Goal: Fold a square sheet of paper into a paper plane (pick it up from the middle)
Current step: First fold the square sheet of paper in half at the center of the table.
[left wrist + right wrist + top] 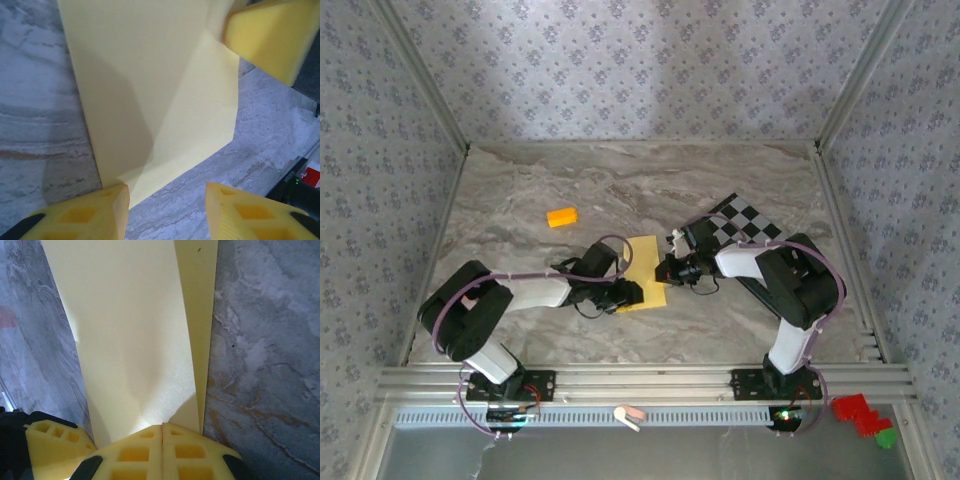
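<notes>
Though partly folded, sheet (648, 262) on table (620, 185)

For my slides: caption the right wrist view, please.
Shut right gripper at the creased pale-yellow square sheet of paper on the marble table.

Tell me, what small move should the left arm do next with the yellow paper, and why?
Probably close the left gripper on the near corner of the yellow paper, to lift it for another fold. Its fingers stand apart beside that corner, one lengthwise fold already shows, and the right gripper, shut, seems to pin the opposite edge.
</notes>
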`<action>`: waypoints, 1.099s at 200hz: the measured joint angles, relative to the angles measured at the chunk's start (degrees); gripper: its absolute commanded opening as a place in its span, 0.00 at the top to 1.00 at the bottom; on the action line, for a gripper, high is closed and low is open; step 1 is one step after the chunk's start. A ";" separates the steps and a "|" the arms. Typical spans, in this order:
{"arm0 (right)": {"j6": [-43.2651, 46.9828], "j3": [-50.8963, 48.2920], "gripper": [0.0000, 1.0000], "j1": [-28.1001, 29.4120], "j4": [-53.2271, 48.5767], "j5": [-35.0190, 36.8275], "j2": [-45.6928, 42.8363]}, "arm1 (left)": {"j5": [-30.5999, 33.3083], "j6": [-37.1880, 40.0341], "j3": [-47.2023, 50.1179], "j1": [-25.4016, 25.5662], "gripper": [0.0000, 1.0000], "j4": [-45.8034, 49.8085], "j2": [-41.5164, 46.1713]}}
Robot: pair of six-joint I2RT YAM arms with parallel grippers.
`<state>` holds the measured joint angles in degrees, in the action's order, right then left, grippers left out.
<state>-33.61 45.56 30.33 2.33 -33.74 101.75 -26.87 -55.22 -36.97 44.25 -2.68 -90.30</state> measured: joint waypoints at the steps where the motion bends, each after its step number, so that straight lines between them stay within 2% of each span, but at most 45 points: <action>1: 0.00 0.00 1.00 0.00 0.00 0.00 0.00 | -0.02 0.00 0.00 0.00 0.55 -0.02 0.00; 37: 0.00 -0.11 1.00 0.04 0.02 0.17 -0.11 | -1.03 0.31 0.07 -1.70 0.55 0.68 0.52; 83: 0.00 -0.15 1.00 0.09 0.07 0.31 -0.13 | -1.99 4.63 -6.91 -8.50 0.55 5.99 0.87; 108: 0.00 -0.15 1.00 0.09 0.07 0.31 -0.13 | -2.64 7.10 -13.75 -11.23 0.55 5.64 -3.32; 143: 0.00 -0.15 1.00 0.09 0.07 0.33 -0.13 | -3.80 9.81 -19.63 -11.72 0.55 5.97 -11.08; 186: 0.00 -0.15 1.00 0.09 0.07 0.35 -0.15 | -5.09 11.76 -20.37 -14.84 0.55 5.97 -16.28; 220: 0.00 -0.15 1.00 0.09 0.04 0.35 -0.13 | -6.64 12.17 -20.37 -15.65 0.55 5.90 -16.44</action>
<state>-33.61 45.41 30.41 2.37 -33.39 101.62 -33.52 -43.05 -57.34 28.60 3.22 -106.74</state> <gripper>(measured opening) 0.052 0.454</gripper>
